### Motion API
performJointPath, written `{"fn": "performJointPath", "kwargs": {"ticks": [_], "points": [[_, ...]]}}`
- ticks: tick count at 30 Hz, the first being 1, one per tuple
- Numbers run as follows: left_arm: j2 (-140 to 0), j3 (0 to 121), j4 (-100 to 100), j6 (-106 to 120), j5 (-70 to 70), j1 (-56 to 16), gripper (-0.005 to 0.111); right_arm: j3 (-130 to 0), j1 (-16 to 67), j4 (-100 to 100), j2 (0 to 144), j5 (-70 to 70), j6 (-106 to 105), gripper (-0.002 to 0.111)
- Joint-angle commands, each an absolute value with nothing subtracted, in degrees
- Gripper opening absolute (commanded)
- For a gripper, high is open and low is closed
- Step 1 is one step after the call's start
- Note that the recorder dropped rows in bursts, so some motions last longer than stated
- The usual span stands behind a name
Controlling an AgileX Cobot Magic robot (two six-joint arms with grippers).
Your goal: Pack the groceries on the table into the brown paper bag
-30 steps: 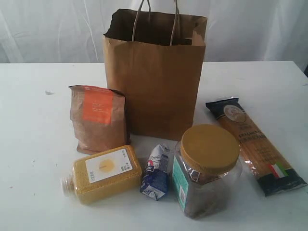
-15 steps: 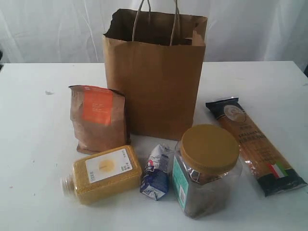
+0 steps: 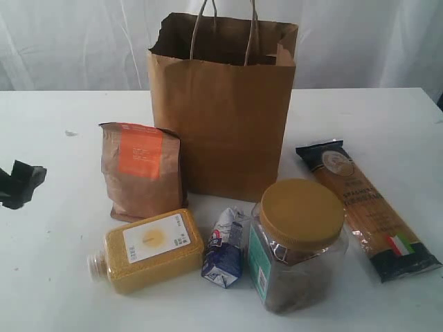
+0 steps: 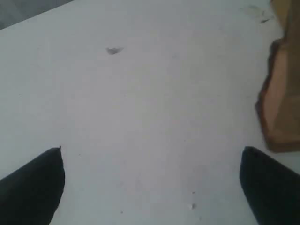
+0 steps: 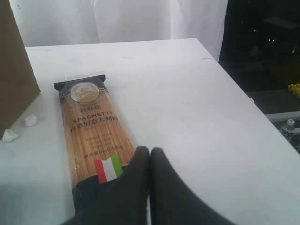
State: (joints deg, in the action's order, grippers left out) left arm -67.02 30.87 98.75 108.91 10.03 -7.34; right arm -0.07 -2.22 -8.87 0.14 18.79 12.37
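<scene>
changed: the left claw [image 3: 22, 181] now pokes in at the left edge of the exterior frame, mid height, above bare bench [image 3: 55, 290]; half a second ago only a dark bit of it showed there, higher up, and a second ago that edge showed only white bench
unchanged: the bag and all five groceries in view sit exactly where both earlier frames had them; nothing has been lifted or nudged
left claw state: jaws spread wide with nothing between them; its wrist view shows only bench and a grey speck [image 4: 112, 50] between the two dark tips
right claw state: right claw [image 5: 150, 152] has its fingers pressed together and holds nothing; it hangs short of the flag end of the spaghetti packet [image 3: 367, 207] and is outside the exterior frame
brown paper bag [image 3: 228, 124]: upright at top centre, mouth open, string handles standing up
brown pouch [image 3: 142, 176]: upright at centre left, just beside the bag's left side
yellow grain bottle [image 3: 149, 249]: lying on its side, lower left of centre
small carton [image 3: 225, 249]: bottom centre, between bottle and jar
yellow-lidded jar [image 3: 297, 242]: upright, lower right of centre
spaghetti: flat along the right side, well clear of the left claw
meaning: likely the start of an approach by the left arm; the pouch and the bottle are nearest it; five items on the bench are not yet packed
</scene>
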Motion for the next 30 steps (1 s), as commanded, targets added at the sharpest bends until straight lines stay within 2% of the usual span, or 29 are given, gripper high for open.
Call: {"fn": "performJointPath", "kwargs": {"ticks": [1, 5, 8, 10, 14, 17, 22, 26, 30], "points": [[-67.44, 30.43, 99.95, 107.92, 3.01, -7.72, 0.068, 0.00, -2.32, -8.90, 0.00, 18.29, 12.27, 0.000], [-67.32, 30.43, 99.95, 109.64, 7.54, -7.62, 0.000, 0.00, -2.32, -8.90, 0.00, 18.29, 12.27, 0.000], [-67.32, 30.43, 99.95, 109.16, 13.61, -7.25, 0.000, 0.00, -2.32, -8.90, 0.00, 18.29, 12.27, 0.000], [-67.32, 30.86, 98.85, 103.05, 12.46, -6.09, 0.000, 0.00, -2.32, -8.90, 0.00, 18.29, 12.27, 0.000], [-67.32, 34.10, 93.00, 89.44, 0.35, -2.57, 0.000, 0.00, -2.32, -8.90, 0.00, 18.29, 12.27, 0.000], [-67.42, 36.27, 95.66, 79.78, -5.66, 0.91, 0.000, 0.00, -2.32, -8.90, 0.00, 18.29, 12.27, 0.000], [-67.42, 36.51, 99.95, 48.22, -17.79, 6.15, 0.000, 0.00, -2.32, -8.90, 0.00, 18.29, 12.27, 0.000], [-66.54, 36.51, 99.95, 33.31, -12.88, 9.20, 0.000, 0.00, -2.32, -8.90, 0.00, 18.29, 12.27, 0.000], [-64.10, 38.40, 97.41, 51.03, 3.06, 12.22, 0.000, 0.00, -2.32, -8.90, 0.00, 18.29, 12.27, 0.000]]}}
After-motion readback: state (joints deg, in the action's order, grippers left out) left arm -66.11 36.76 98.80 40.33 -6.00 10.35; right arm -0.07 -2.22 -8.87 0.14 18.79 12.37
